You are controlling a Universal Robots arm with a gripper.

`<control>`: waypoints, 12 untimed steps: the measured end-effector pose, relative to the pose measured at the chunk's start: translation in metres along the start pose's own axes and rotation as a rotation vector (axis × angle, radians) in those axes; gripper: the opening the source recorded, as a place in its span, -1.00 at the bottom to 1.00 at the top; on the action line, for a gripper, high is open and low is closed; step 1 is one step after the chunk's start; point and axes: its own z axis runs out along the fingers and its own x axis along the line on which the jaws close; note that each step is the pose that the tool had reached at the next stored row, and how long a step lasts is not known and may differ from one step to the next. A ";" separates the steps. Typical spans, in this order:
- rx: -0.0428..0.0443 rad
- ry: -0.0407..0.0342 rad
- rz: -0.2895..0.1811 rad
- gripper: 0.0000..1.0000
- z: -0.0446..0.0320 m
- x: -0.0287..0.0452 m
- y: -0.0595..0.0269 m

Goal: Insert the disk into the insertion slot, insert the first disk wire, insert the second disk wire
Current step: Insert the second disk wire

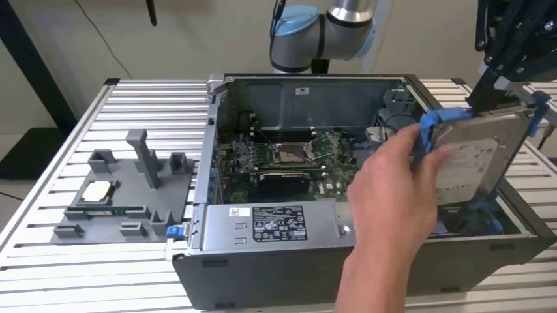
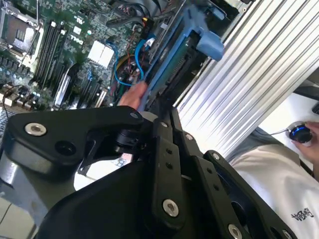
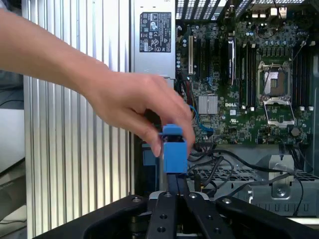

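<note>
Open computer case (image 1: 261, 274) on slatted table (image 1: 130, 98). Parts tray (image 1: 96, 225) beside it, on the exterior view's left. Inside: power supply (image 1: 270, 225) at near wall, motherboard (image 1: 287, 156) behind. Disk (image 1: 483, 160) above the case's end on the exterior view's right, clamped under gripper (image 1: 492, 91), hand (image 1: 396, 189) on its near edge.

The exterior view overlooks the computer case (image 1: 261, 274); both wrist views look closely at its motherboard (image 3: 234, 107) (image 2: 75, 55).

A person's hand (image 1: 393, 189) and the disk (image 1: 483, 156) crowd one end of the case (image 1: 261, 277); the motherboard (image 1: 291, 160) lies unobstructed.
</note>
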 end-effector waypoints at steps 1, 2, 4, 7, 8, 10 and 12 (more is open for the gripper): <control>0.0000 0.0000 0.000 -0.51 0.0000 0.0000 0.0000; 0.0000 0.0000 0.000 -0.51 0.0000 0.0000 0.0000; 0.0000 0.0001 0.000 -0.40 0.0000 0.0000 0.0000; -0.0001 0.0000 0.000 -0.16 0.0000 0.0000 0.0000; 0.0000 0.0000 0.000 -0.16 0.0000 0.0000 0.0000; -0.0001 0.0004 0.000 -0.03 -0.0001 0.0000 0.0000; 0.0000 0.0000 0.000 -0.03 0.0000 0.0000 0.0000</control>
